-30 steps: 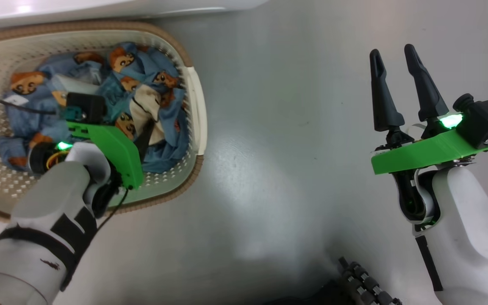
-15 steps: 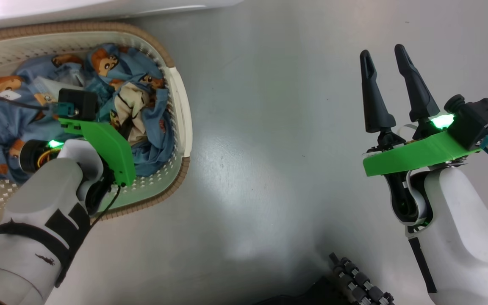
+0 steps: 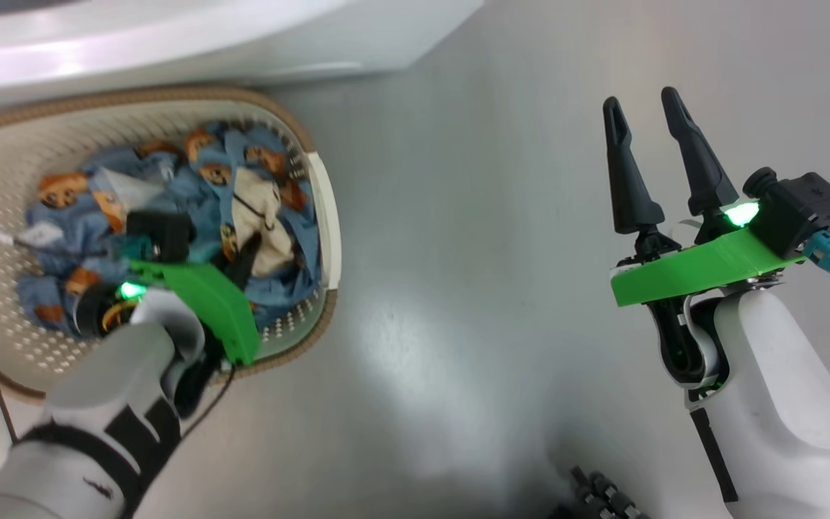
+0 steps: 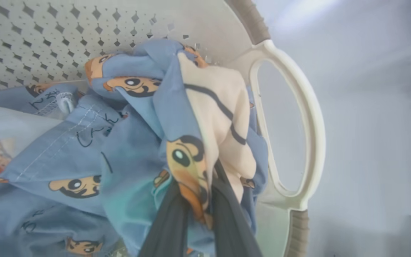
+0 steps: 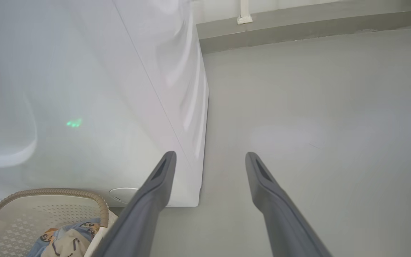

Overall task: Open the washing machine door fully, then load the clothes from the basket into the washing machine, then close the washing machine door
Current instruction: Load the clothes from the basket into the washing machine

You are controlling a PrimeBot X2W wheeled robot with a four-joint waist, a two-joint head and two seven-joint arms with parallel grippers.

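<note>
Down in the basket (image 3: 330,216) at the left, just beside the washing machine (image 3: 242,43), with the left gripper (image 4: 198,178): clamped tight on a bunched fold of the clothes (image 4: 84,142), blue bear print and cream patch together. Looks like the loading step, with the grab made and the lift not yet done. Calls next for a straight pull up and clear of the basket, then a swing toward the drum without dragging the basket along. Over at the right, above bare floor (image 3: 458,288), nothing in the right gripper (image 3: 642,101), spread wide apart.

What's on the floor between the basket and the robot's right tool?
Nothing. In the head view, the stretch between the basket and the right tool is bare grey floor.
</note>
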